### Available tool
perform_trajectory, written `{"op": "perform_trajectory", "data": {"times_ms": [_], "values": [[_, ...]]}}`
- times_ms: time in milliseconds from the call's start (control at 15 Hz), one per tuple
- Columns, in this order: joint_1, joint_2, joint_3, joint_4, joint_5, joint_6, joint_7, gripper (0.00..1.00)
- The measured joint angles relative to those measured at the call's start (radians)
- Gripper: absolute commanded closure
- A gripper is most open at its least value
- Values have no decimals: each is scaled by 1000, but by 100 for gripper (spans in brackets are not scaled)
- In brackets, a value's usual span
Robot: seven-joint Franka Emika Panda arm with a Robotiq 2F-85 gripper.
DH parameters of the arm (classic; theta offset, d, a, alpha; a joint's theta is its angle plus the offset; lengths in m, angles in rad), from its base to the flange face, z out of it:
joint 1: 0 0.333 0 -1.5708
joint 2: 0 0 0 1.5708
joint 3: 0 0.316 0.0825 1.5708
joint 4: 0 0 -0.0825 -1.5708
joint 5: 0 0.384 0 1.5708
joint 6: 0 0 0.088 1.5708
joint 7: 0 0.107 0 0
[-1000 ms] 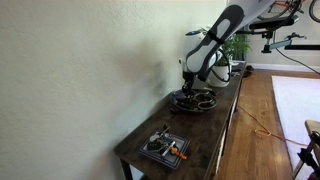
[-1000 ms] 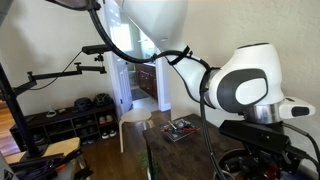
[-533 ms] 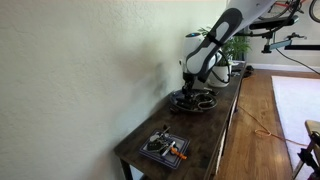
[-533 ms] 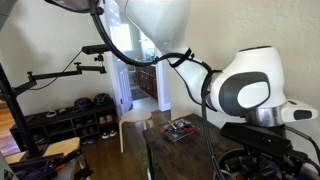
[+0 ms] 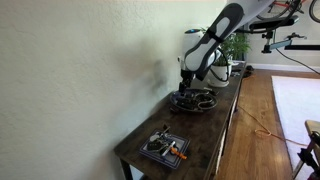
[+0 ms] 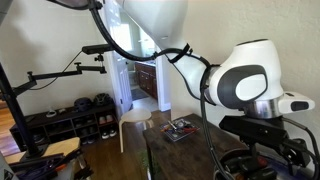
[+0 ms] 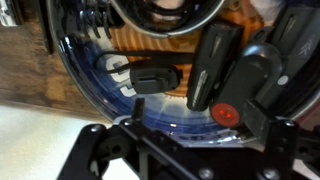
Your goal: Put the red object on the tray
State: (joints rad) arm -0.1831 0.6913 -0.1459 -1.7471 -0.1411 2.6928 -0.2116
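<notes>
In the wrist view a small round red object (image 7: pixel 227 114) lies in a round bluish glass dish (image 7: pixel 90 85) among dark items, partly under a black part. My gripper (image 7: pixel 198 128) hangs right above it, open, with nothing between its fingers. In an exterior view the gripper (image 5: pixel 190 86) is over that round dish (image 5: pixel 178 100) at the table's far end. The small dark rectangular tray (image 5: pixel 146 152) sits at the near end of the table with an orange item on it, well away from the gripper. It also shows in an exterior view, the tray (image 6: pixel 171 133) lying beyond the arm.
The narrow dark table (image 5: pixel 215 130) runs along a wall (image 5: pixel 80 80), which closes off one side. A black block (image 7: pixel 155 77) and other dark pieces crowd the round dish. A potted plant (image 5: pixel 238 45) stands behind the arm. Wood floor lies beside the table.
The arm has lifted very slightly above the round dish. The tray and the things on the table have not moved.
</notes>
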Motion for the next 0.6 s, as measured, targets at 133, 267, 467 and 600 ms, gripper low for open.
{"op": "perform_trajectory", "data": {"times_ms": [133,267,467,600], "values": [[1,-35,12,-19,1,-7,0,0],[1,-79,26,-43,8,-37,1,0],[1,-152,47,-79,24,-120,1,0],[2,-197,60,-102,40,-185,1,0]]}}
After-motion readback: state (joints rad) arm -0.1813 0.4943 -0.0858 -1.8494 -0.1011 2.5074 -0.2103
